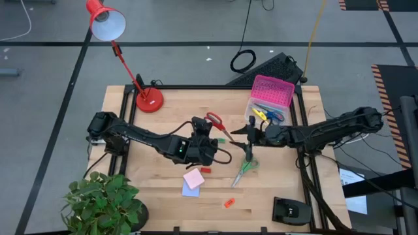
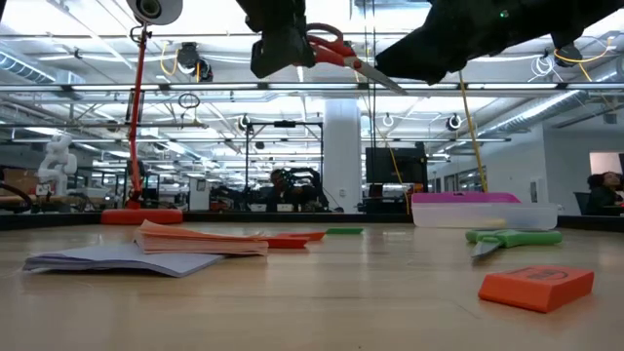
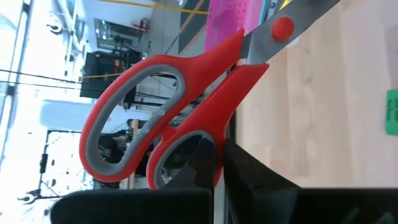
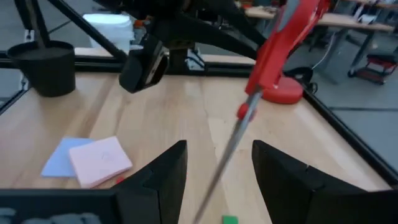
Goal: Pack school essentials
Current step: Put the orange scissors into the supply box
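Red-handled scissors (image 1: 215,124) hang above the table's middle with my left gripper (image 1: 201,142) shut on them, and their closed blades (image 4: 231,144) point toward the table's right. My right gripper (image 4: 217,180) is open, one finger on either side of the blade tip, and I see no touch. Green-handled scissors (image 1: 245,171) lie flat on the table. So do a pink sticky pad (image 1: 194,178) overlapping a lavender one (image 1: 188,190), a red eraser (image 1: 206,170) and an orange eraser (image 1: 229,203). My left gripper pinches the red scissors by the handle end, at the smaller finger loop (image 3: 186,163), between its two fingers. The scissors are lifted clear of the table (image 2: 331,49). Their blades slant slightly down toward my right gripper.
A clear box with a pink lid (image 1: 269,98) stands at the far right, holding blue-handled scissors and yellow items. A red desk lamp (image 1: 149,99) stands at the far left, a potted plant (image 1: 104,202) at the near left corner and a black device (image 1: 290,210) at the near right.
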Action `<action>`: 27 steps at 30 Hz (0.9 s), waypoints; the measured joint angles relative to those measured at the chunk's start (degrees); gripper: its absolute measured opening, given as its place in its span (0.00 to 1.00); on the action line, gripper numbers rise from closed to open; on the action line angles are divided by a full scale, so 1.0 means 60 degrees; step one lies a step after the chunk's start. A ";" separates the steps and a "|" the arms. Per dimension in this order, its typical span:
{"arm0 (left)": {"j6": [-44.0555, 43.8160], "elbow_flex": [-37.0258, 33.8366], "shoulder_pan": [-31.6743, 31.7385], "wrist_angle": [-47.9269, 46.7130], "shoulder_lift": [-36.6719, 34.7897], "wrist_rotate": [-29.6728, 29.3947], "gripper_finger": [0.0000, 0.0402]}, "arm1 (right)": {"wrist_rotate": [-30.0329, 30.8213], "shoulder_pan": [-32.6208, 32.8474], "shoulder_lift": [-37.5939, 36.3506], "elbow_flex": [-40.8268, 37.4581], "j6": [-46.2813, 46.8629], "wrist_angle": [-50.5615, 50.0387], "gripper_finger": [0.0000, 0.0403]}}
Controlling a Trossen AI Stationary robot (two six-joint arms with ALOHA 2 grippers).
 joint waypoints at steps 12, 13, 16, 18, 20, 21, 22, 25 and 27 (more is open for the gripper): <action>0.0373 0.0000 -0.0051 0.0613 -0.0008 -0.0056 0.03 | 0.0979 0.0040 0.0359 0.0004 0.0849 0.0554 0.43; 0.0470 0.0000 -0.0062 0.0703 -0.0008 -0.0060 0.03 | 0.1055 0.0040 0.0359 0.0004 0.0845 0.0566 0.43; 0.0681 0.0000 -0.0117 0.0907 -0.0008 -0.0058 0.02 | 0.1038 0.0051 0.0359 0.0004 0.0843 0.0577 0.39; 0.0727 0.0000 -0.0120 0.0970 -0.0008 -0.0065 0.02 | 0.1033 0.0051 0.0359 0.0004 0.0841 0.0586 0.34; 0.0727 0.0000 -0.0120 0.0970 -0.0008 -0.0076 0.02 | 0.1033 0.0051 0.0359 0.0004 0.0824 0.0586 0.28; 0.0724 0.0000 -0.0120 0.0972 -0.0008 -0.0073 0.03 | 0.1029 0.0051 0.0359 0.0004 0.0810 0.0584 0.25; 0.0723 0.0000 -0.0117 0.0979 -0.0008 -0.0072 0.03 | 0.1025 0.0051 0.0359 0.0004 0.0795 0.0585 0.21; 0.0717 0.0000 -0.0118 0.0984 -0.0008 -0.0069 0.03 | 0.0790 0.0047 0.0359 0.0004 0.0685 0.0588 0.10; 0.0650 0.0000 -0.0120 0.0972 -0.0008 -0.0083 0.02 | 0.0844 0.0047 0.0358 0.0004 0.0675 0.0584 0.03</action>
